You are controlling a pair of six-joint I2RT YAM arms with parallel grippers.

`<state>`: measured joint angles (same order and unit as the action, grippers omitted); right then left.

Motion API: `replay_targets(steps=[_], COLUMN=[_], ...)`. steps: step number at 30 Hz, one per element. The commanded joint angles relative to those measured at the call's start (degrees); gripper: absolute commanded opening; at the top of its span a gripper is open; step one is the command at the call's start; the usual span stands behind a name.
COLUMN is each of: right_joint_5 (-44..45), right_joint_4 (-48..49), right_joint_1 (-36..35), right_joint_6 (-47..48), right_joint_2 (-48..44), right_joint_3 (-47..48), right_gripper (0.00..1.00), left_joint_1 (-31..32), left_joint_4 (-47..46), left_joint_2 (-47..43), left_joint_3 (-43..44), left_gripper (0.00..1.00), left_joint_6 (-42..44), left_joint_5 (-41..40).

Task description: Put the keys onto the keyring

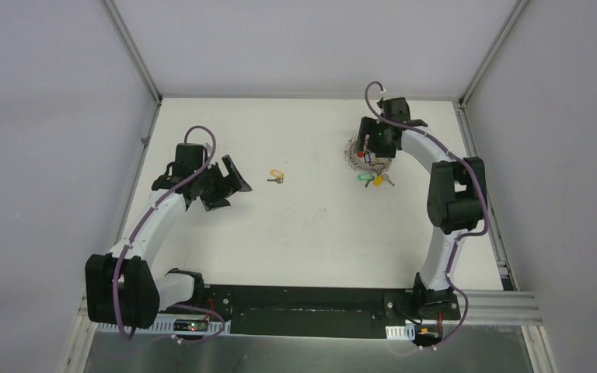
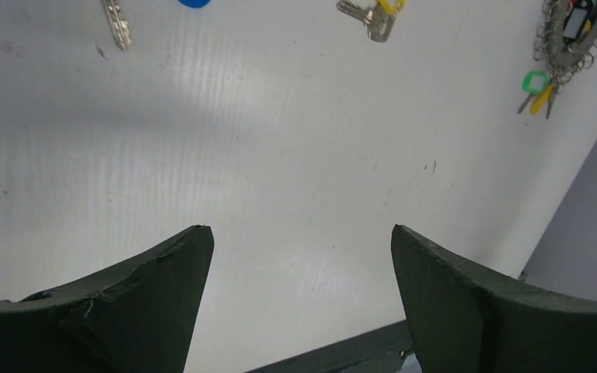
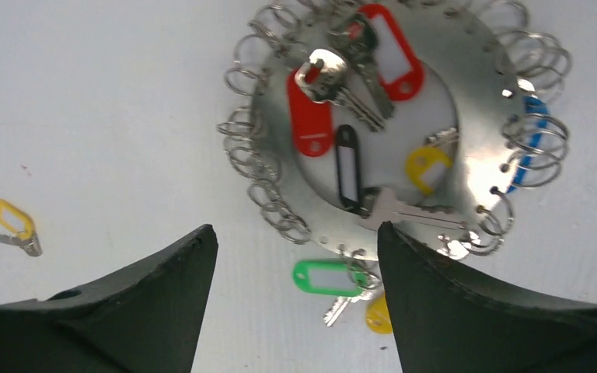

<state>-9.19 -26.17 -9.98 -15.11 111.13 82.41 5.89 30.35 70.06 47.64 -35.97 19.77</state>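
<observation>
The keyring (image 3: 466, 124) is a silvery disc rimmed with many small rings, lying at the back right of the table (image 1: 361, 158). Keys with red, black, yellow and blue tags rest on it. A green-tagged key (image 3: 328, 277) hangs off its near edge. My right gripper (image 3: 295, 233) hovers just above that edge, open, with the green tag showing between its fingers below. A loose yellow-tagged key (image 1: 277, 177) lies mid-table, also in the left wrist view (image 2: 377, 14). A blue tag (image 2: 194, 2) and a silver key (image 2: 116, 23) lie ahead of my open, empty left gripper (image 2: 301, 233).
White side walls close in the table on the left and right, and an aluminium frame rail (image 1: 482, 307) runs along the near edge. The left gripper (image 1: 229, 189) sits close to the left wall. The same loose yellow-tagged key (image 3: 14, 221) shows at the far left of the right wrist view.
</observation>
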Motion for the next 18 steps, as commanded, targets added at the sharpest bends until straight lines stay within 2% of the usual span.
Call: replay_targets(steps=[1,11,18], right_joint_5=[3.47,5.13,2.01], right_joint_4=[-4.94,-13.64,-16.27], right_joint_1=[-3.24,-5.73,-6.89], right_joint_6=[1.69,3.62,5.21], right_joint_2=[2.48,15.05,17.11], right_joint_3=[7.71,22.51,23.08], right_gripper=[0.76,0.75,0.76], left_joint_1=[-0.33,-0.30,-0.34], left_joint_4=[0.27,4.07,5.91], left_joint_2=[-7.22,-16.64,-19.90], left_joint_3=[-2.50,-6.85,-8.73], left_gripper=[0.87,0.87,0.87], left_joint_6=[-3.39,-1.97,-2.01], left_joint_5=[5.64,11.73,12.51])
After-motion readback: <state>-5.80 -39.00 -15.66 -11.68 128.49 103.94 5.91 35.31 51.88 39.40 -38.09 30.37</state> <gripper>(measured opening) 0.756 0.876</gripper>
